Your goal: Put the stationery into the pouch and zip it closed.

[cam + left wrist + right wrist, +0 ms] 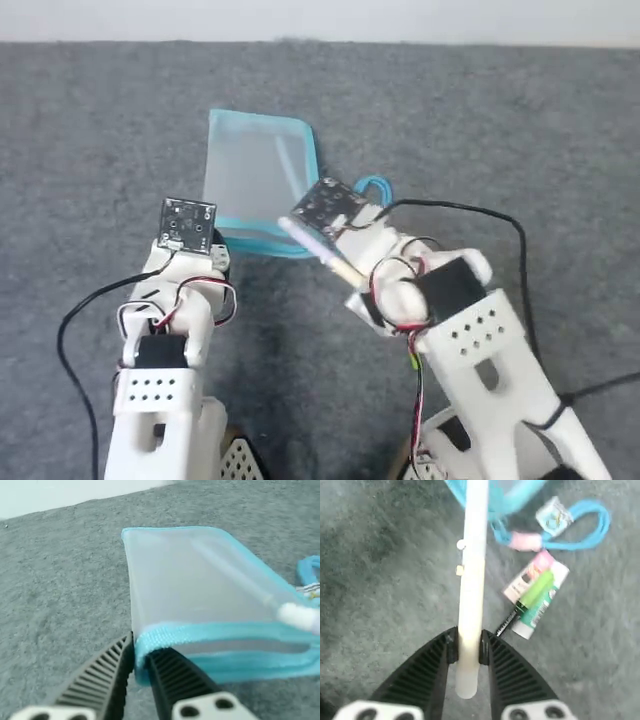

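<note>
Pouch (255, 170), translucent with blue trim, flat on grey mat (90, 150) at upper centre of high view. Pinched at its near zip-edge corner by left gripper (139, 652), fingers closed on the fabric. White pen (471, 565) clamped in right gripper (469, 641), far end at pouch mouth. Blue cord loop (592, 522) and green-and-white stick (536, 602) at upper right of right wrist view, beside pen.

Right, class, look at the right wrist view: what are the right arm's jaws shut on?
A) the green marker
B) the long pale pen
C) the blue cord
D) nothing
B: the right arm's jaws are closed around the long pale pen, while the green marker lies loose on the grey mat.
</note>
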